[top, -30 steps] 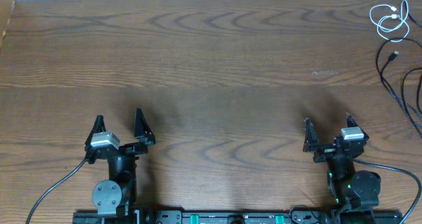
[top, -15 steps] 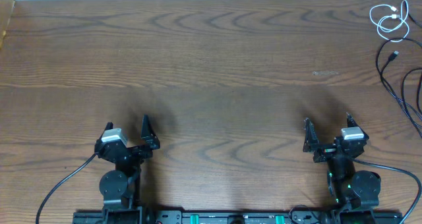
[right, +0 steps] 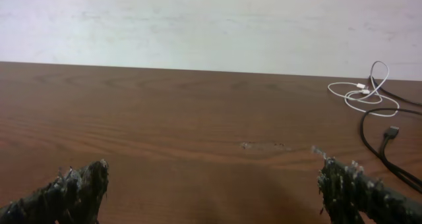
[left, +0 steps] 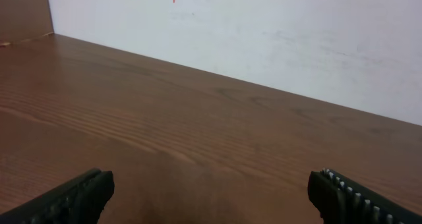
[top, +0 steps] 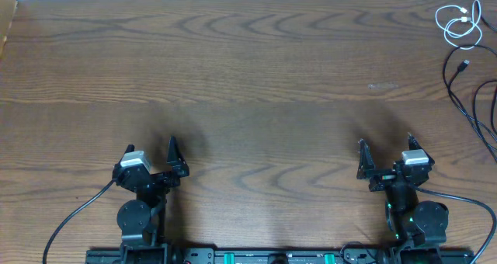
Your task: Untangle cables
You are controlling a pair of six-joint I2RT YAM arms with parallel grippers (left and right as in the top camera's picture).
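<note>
While both arms sit low at the near edge of the table [top: 248, 78], the overhead view puts all the action far off in the back right corner. There's the white cable [top: 457, 23], curled into small loops, and just nearer than it the black cable [top: 466, 93], running long toward the near edge along the table's right side. The two look close together, possibly overlapping at the white loops; hard to call from up here. The right gripper [top: 384, 157] is clearly the nearer one, with the cables lying ahead of it and off to its right. The left gripper [top: 149, 157] is well apart from them, clear across the table. Both claws stand spread wide, nothing in either.

Over to the left wrist view: fingers wide, bare wood between them, no cable in sight.

Right wrist view now: jaws wide and empty, and there's the white cable [right: 362, 92] far ahead to the right, with the black cable's plug [right: 391, 131] just nearer. My read: the right arm should reach forward and rightward.
</note>
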